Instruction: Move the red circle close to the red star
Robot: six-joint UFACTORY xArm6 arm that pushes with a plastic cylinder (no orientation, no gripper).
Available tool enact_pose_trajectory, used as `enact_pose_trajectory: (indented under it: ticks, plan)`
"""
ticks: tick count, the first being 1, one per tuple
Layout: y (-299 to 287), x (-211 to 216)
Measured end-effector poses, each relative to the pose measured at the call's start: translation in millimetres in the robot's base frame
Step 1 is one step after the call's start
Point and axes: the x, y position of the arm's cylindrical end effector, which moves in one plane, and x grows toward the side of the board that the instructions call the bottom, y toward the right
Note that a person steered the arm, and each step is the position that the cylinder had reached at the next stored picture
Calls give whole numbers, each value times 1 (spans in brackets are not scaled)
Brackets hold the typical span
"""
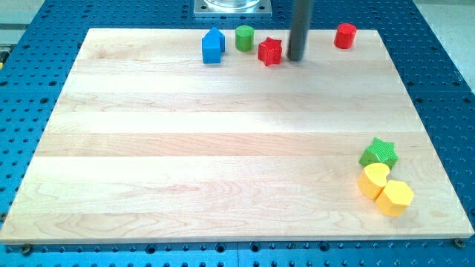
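Note:
The red circle (345,35) is a short red cylinder near the top right edge of the wooden board (223,148). The red star (270,51) lies at the view's top, left of the circle. My tip (295,58) is the lower end of a dark rod. It stands just right of the red star, between the star and the circle, and closer to the star. A clear gap separates my tip from the red circle.
A green cylinder (245,37) and a blue house-shaped block (213,47) sit left of the red star. A green star (379,153), a yellow heart-like block (373,179) and a yellow hexagon (394,197) cluster at the lower right. The arm's base (232,7) is at the top edge.

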Motion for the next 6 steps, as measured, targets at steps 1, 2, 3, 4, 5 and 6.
enact_pose_trajectory:
  ticks: [1,2,3,4,5,6]
  plan:
    - [109,-11]
    - [134,-62]
    - [19,-68]
    - [-4,-59]
    - [75,-53]
    - [3,-4]
